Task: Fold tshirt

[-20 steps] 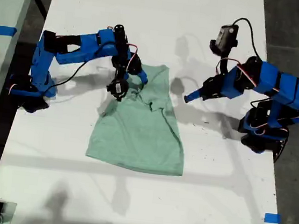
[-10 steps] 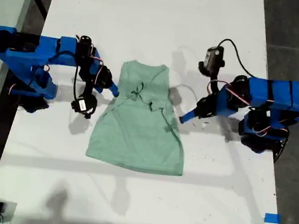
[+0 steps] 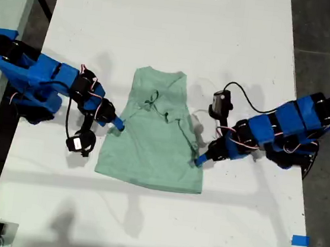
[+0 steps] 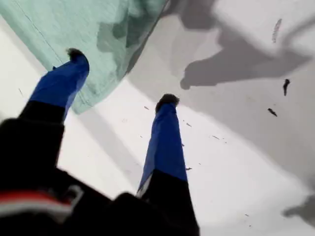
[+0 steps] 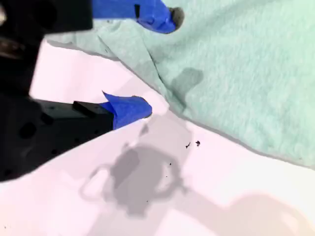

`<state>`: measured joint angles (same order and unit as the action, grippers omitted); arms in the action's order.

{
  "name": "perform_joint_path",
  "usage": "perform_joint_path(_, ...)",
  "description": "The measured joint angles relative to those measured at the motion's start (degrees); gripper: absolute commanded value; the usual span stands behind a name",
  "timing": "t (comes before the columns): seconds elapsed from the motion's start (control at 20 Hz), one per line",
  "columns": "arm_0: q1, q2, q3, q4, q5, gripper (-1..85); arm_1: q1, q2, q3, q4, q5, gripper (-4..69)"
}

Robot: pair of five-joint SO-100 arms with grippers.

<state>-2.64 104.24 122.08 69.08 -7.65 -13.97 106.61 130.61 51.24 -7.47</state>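
Tshirt (image 3: 153,146): pale mint green, lying flat at the centre of the white table (image 3: 165,16), upper part folded narrower. My first gripper (image 3: 198,161): at the shirt's 4 o'clock edge in the exterior view, jaws spread wide, holding nothing. My second gripper (image 3: 117,125): at the 9 o'clock edge, jaws likewise apart, straddling the hem.

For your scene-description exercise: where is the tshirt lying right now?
The tshirt lies partly folded on the white table, near the middle of the exterior view, between the two blue arms, with an open gripper at each side edge.
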Motion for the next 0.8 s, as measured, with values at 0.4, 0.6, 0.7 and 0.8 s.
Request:
perform_joint_path(0.4, 0.9, 0.0, 0.4, -1.1, -0.6, 23.1, -3.4, -10.9, -2.5, -7.7, 4.3, 25.1)
perform_joint_path(0.6, 1.3, 0.0, 0.7, -1.3, -0.7, 22.9, -3.5, -11.8, -2.9, -8.3, 4.4, 23.1)
perform_joint_path(0.7, 1.2, 0.0, 0.8, -1.3, -0.7, 22.8, -3.5, -12.4, -3.0, -9.0, 4.4, 18.1)
perform_joint_path(0.8, 1.4, 0.0, 0.8, -1.3, -0.7, 22.8, -3.6, -13.4, -3.6, -10.0, 4.7, 9.9)
